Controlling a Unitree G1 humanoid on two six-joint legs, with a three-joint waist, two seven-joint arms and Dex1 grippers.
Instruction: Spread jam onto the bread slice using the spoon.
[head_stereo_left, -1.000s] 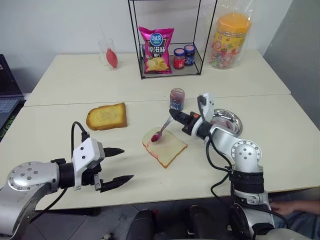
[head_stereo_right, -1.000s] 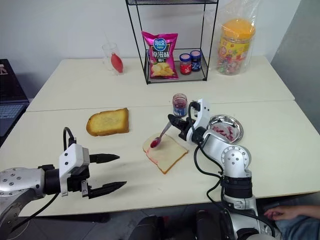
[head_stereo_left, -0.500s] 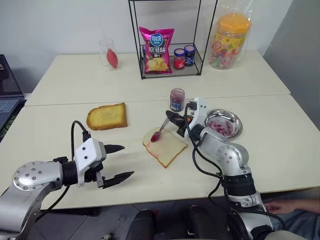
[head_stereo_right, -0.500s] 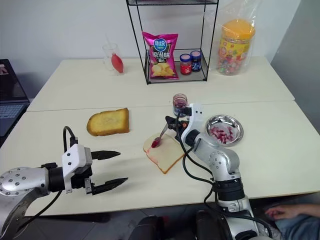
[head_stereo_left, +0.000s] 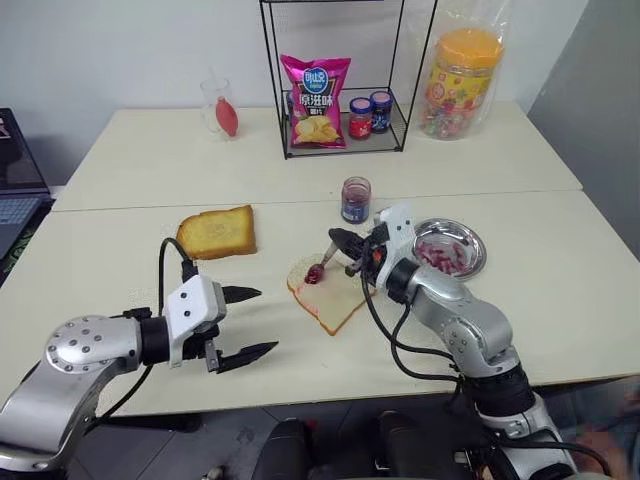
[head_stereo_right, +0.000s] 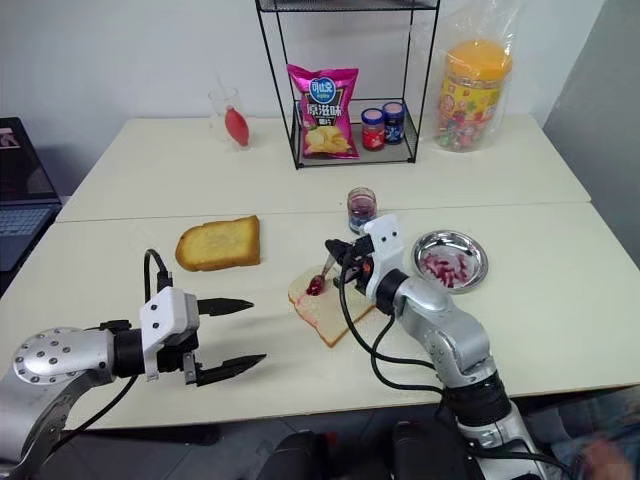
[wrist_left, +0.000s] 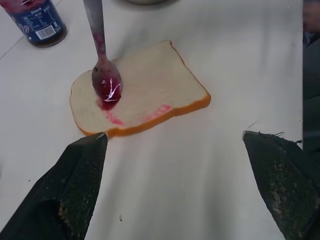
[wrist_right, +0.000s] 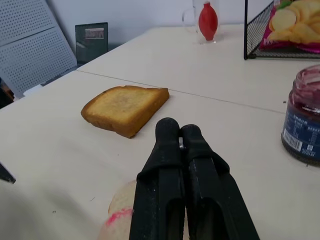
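Nearest the viewer, the left gripper (head_stereo_left: 245, 322) hovers over the table (head_stereo_left: 120, 240) with its two fingers spread wide, holding nothing. Beyond it lies the bread slice (wrist_left: 150, 85), flat on the table, with streaks of jam (wrist_left: 115, 117) near one edge. The right gripper (head_stereo_left: 340, 250) — fingers pressed together on the handle of the spoon (wrist_left: 102, 65) — rests the jam-coated bowl on the slice. Farther back stand the jam jar (head_stereo_left: 355, 199), the toasted slice (head_stereo_left: 215, 232) and a metal dish (head_stereo_left: 450, 250).
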